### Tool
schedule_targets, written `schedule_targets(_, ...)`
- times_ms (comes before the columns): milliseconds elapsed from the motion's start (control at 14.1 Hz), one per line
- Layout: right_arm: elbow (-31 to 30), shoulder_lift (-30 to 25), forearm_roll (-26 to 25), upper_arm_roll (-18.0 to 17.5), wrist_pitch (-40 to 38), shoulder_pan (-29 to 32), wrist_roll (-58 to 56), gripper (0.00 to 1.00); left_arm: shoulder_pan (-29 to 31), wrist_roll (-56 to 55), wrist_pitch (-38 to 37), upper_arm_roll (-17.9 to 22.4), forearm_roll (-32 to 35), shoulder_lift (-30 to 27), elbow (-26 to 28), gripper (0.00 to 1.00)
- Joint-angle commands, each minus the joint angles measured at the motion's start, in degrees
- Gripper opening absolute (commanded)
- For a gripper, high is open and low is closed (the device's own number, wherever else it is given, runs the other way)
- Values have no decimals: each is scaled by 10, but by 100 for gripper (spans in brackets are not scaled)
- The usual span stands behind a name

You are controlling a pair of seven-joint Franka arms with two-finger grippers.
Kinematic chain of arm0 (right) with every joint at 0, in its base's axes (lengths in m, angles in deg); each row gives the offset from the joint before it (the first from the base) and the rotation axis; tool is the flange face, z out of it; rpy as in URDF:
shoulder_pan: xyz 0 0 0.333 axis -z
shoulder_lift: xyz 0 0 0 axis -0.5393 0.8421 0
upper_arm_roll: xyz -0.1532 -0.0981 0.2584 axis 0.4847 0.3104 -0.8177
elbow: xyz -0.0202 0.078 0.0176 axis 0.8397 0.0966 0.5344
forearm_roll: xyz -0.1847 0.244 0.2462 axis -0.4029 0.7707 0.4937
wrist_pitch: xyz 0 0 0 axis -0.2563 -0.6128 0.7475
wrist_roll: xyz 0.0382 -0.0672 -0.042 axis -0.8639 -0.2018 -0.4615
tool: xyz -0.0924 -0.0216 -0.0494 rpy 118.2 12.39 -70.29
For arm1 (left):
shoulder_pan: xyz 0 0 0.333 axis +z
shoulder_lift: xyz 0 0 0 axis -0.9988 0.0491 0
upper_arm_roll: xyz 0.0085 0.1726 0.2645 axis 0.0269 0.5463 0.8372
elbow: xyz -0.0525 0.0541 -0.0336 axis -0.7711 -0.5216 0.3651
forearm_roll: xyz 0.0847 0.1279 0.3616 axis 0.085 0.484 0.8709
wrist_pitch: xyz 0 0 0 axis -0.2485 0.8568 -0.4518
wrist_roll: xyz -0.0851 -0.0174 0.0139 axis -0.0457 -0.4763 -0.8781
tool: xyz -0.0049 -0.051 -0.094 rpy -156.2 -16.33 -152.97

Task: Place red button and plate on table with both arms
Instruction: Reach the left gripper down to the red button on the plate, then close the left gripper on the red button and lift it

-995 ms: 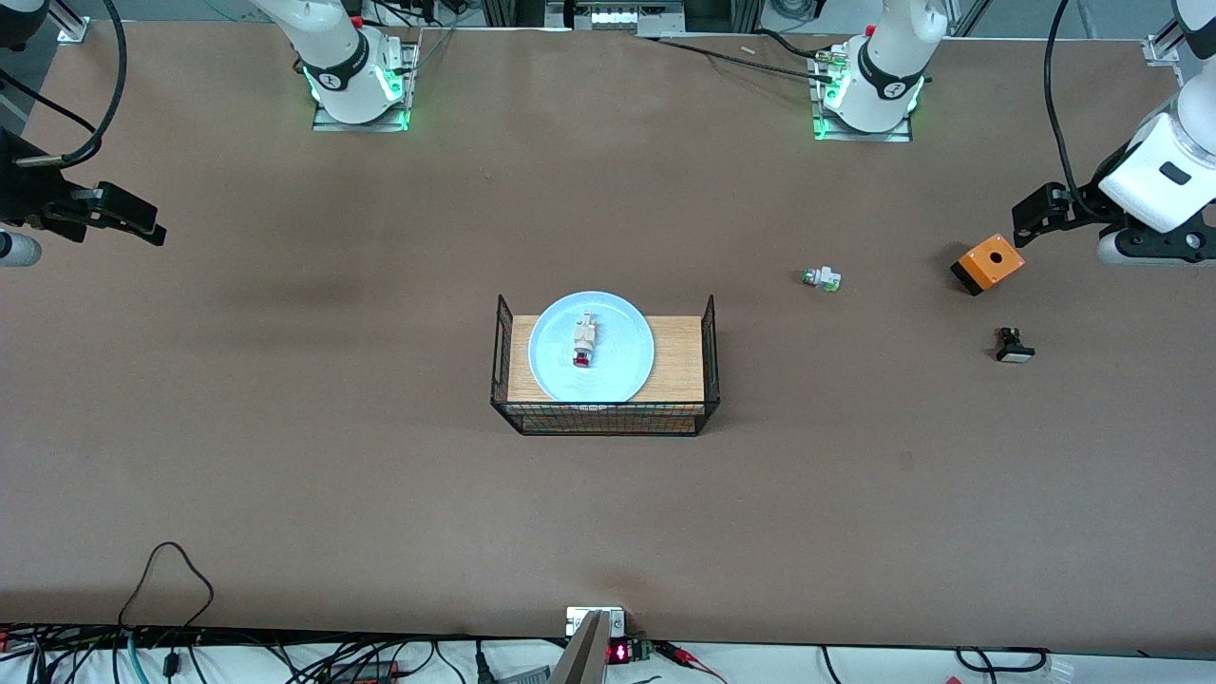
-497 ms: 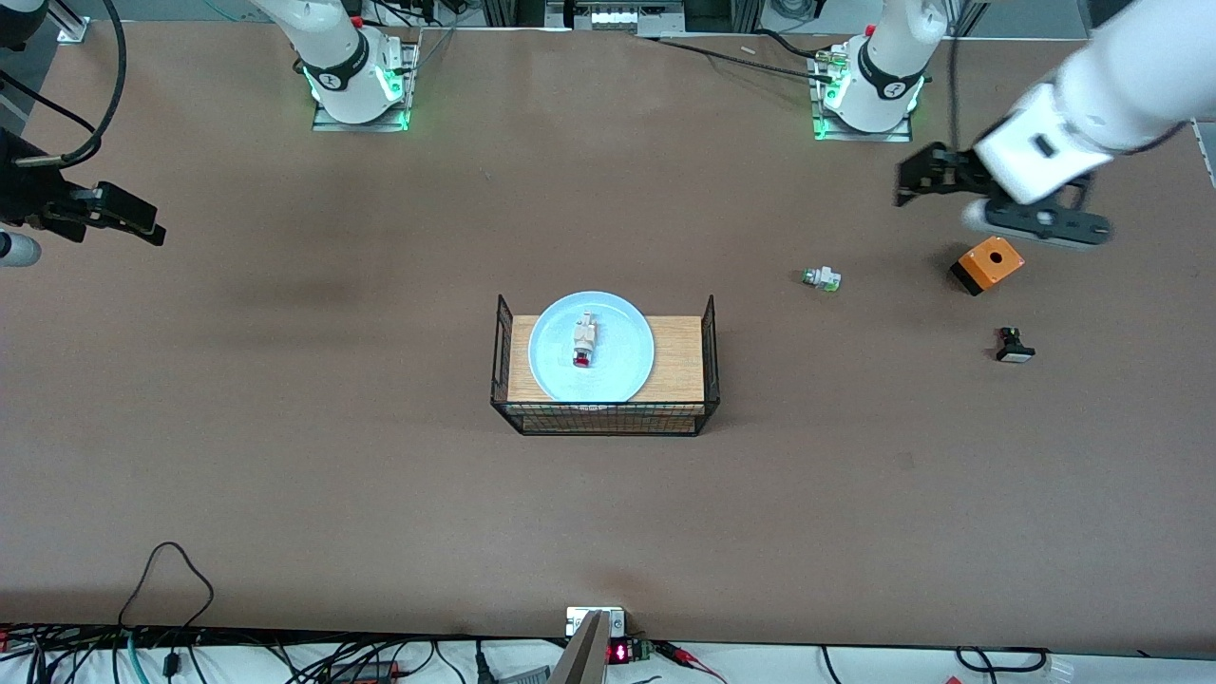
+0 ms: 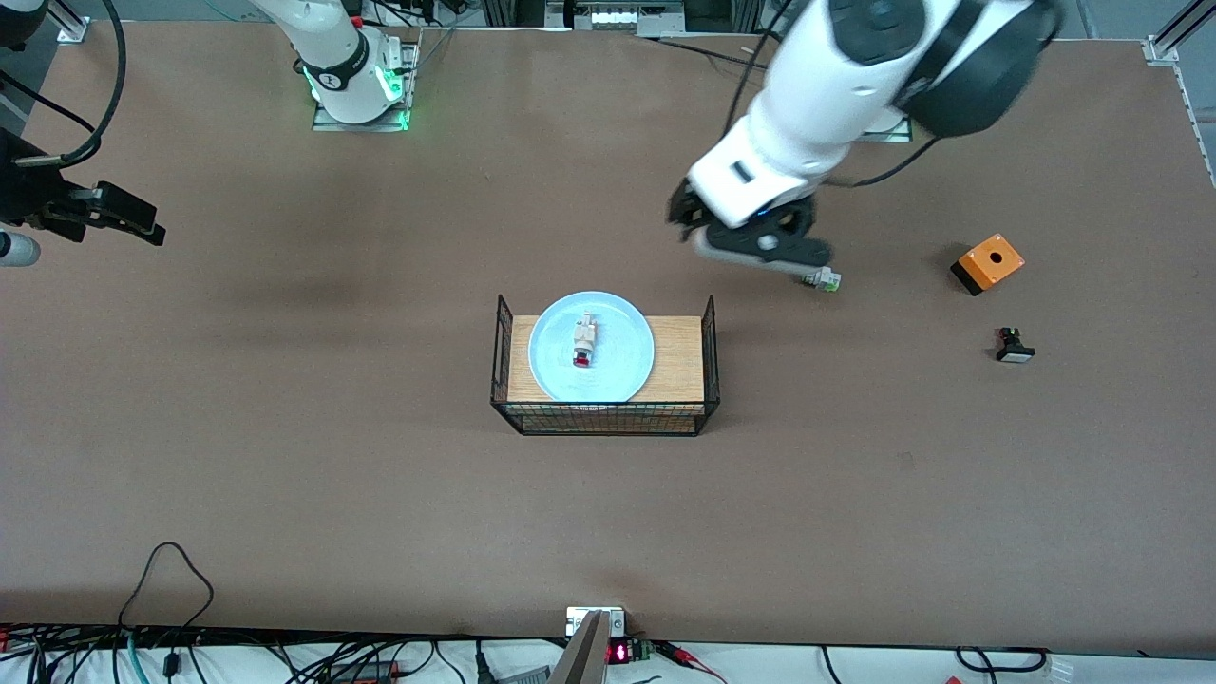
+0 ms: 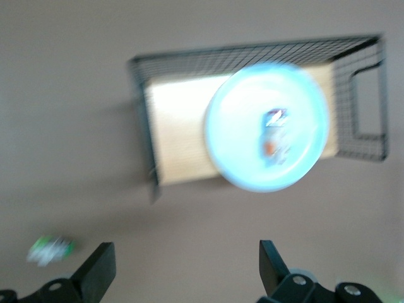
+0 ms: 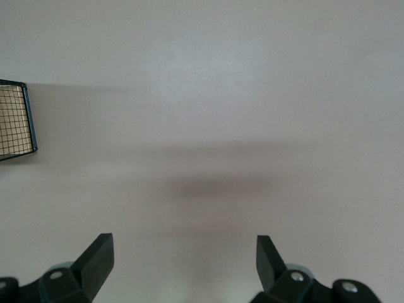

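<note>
The pale blue plate (image 3: 622, 328) lies on the wooden top of a black wire rack (image 3: 605, 418) in the middle of the brown table (image 3: 380, 494). The red button (image 3: 583, 344) lies on the plate, red cap toward the front camera. My left gripper (image 3: 682, 217) is open and empty in the air over the table, beside the rack toward the left arm's end. Its wrist view (image 4: 183, 268) shows the plate (image 4: 240, 158), the button (image 4: 274, 129) and the rack (image 4: 366, 113). My right gripper (image 3: 142, 226) is open and empty (image 5: 184, 259), waiting over the right arm's end of the table.
A white part with a green tip (image 3: 823, 279) lies just under the left hand; it also shows in the left wrist view (image 4: 50, 248). An orange box (image 3: 987, 262) and a black part with a white cap (image 3: 1014, 346) lie toward the left arm's end. A rack corner (image 5: 16, 120) shows in the right wrist view.
My left arm has swung from the left arm's end of the table, past the orange box, to beside the rack. The right arm, plate and button have not moved.
</note>
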State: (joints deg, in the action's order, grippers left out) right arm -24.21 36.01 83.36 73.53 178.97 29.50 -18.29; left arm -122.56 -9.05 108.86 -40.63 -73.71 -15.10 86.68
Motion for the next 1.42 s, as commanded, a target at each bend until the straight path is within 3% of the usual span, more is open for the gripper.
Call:
schedule_targets(0,4,-6,-7,-1,-10,1,3,100,-25,-14,103,10,24,66,-33,100)
schedule_targets(213,4,-6,-7,-1,-10,1,3,100,-64,-93,212,10,45,122,-33,100)
schedule_targets(426,3,-6,-7,-1,-11,1,3,100,-72,-241,219,-7,182,153,-29,100)
schedule_targets(569,3,-5,-7,0,-12,1,3,100,-80,-284,233,-21,222,186,-35,100)
schedule_targets(711,3,-5,-7,0,-12,2,3,100,-86,-345,284,-22,240,204,-34,100)
schedule_targets(924,3,-5,-7,0,-13,2,3,100,-88,-352,299,-24,246,210,-29,100)
schedule_targets(995,3,-5,-7,0,-13,2,3,100,-88,-352,306,-24,246,211,-29,95)
schedule_targets(1137,3,-5,-7,0,-13,2,3,100,-86,-353,302,-45,242,209,-27,65)
schedule_targets(1350,3,-5,-7,0,-13,2,3,100,-81,-352,296,-61,242,203,-8,54)
